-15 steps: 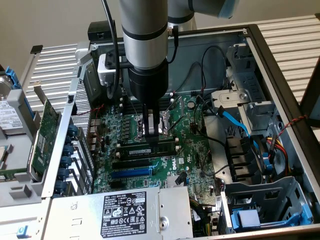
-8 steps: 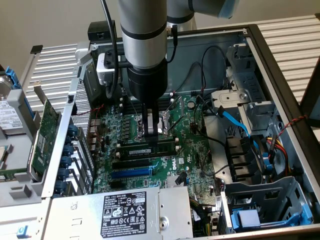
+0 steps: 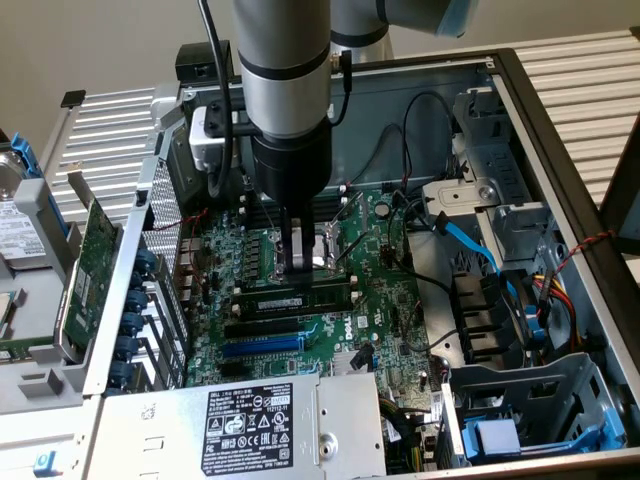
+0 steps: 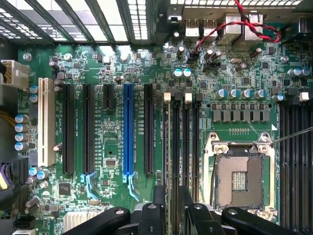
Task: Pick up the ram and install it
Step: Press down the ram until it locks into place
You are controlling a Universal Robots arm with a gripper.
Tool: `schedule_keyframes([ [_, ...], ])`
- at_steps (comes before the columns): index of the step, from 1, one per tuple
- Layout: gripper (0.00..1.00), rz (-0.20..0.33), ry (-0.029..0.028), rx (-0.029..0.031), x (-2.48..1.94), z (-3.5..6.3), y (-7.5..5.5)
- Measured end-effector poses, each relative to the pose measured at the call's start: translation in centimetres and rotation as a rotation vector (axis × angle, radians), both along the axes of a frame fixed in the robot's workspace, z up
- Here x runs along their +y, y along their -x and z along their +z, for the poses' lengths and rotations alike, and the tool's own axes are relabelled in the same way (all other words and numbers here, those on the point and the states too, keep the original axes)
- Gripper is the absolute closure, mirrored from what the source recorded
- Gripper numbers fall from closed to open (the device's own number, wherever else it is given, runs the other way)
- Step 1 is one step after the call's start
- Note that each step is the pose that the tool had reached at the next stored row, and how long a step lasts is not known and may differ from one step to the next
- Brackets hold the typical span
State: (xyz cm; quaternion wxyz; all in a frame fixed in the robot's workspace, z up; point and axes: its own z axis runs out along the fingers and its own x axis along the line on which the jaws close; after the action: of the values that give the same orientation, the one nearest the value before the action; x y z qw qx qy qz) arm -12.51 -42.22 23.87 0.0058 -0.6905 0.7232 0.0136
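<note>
The bench is a white slatted surface (image 3: 580, 70) against a plain pale wall, with an opened computer case (image 3: 560, 160) lying on its side so the motherboard (image 3: 390, 300) faces up and the arm can reach it from above.

Exterior view. The arm comes down over the middle of the board. Its gripper (image 3: 300, 262) sits low, fingers pointing straight down just above the ram (image 3: 295, 298), a thin dark-chipped stick standing on edge in a slot beside the empty CPU socket (image 3: 335, 250). The stick looks level along its length and in line with the slot, which fits a module placed or being pressed home; whether it is fully latched cannot be told. Fingers appear to touch or nearly touch its upper edge. A power supply (image 3: 250, 425) with a white-on-black label lies at the near edge. A green expansion card (image 3: 90, 265) lies outside the case on the exterior view's left, clear of the work. A blue cable (image 3: 470, 240) runs toward the drive cage on the exterior view's right.

Wrist view. The camera looks flat onto the board. The gripper's black fingers (image 4: 159, 205) straddle the line of the memory slots (image 4: 182, 147), a gap between them. The ram (image 4: 169, 161) shows edge-on as a thin strip running up from between the fingers. Jaws read as open, set wider than the stick's thickness; light contact cannot be settled. The blue expansion slot (image 4: 128, 132) stands empty beside the black ones.
</note>
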Motion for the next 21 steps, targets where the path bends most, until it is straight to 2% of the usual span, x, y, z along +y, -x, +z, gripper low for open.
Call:
schedule_keyframes([
  [6,0.73,0.0,-0.0012,0.0,-0.04,0.05,0.17],
  [7,0.76,0.0,-0.0014,-0.0002,-0.04,0.04,0.25],
  [8,0.82,0.0,-0.0014,-0.0001,-0.04,0.05,0.36],
  [9,0.82,0.0,-0.0013,0.0,-0.04,0.06,0.44],
  [10,0.89,0.0,-0.0013,-0.0001,-0.03,0.05,0.5],
  [21,0.89,0.0,0.0001,0.001,0.08,-0.11,0.59],
])
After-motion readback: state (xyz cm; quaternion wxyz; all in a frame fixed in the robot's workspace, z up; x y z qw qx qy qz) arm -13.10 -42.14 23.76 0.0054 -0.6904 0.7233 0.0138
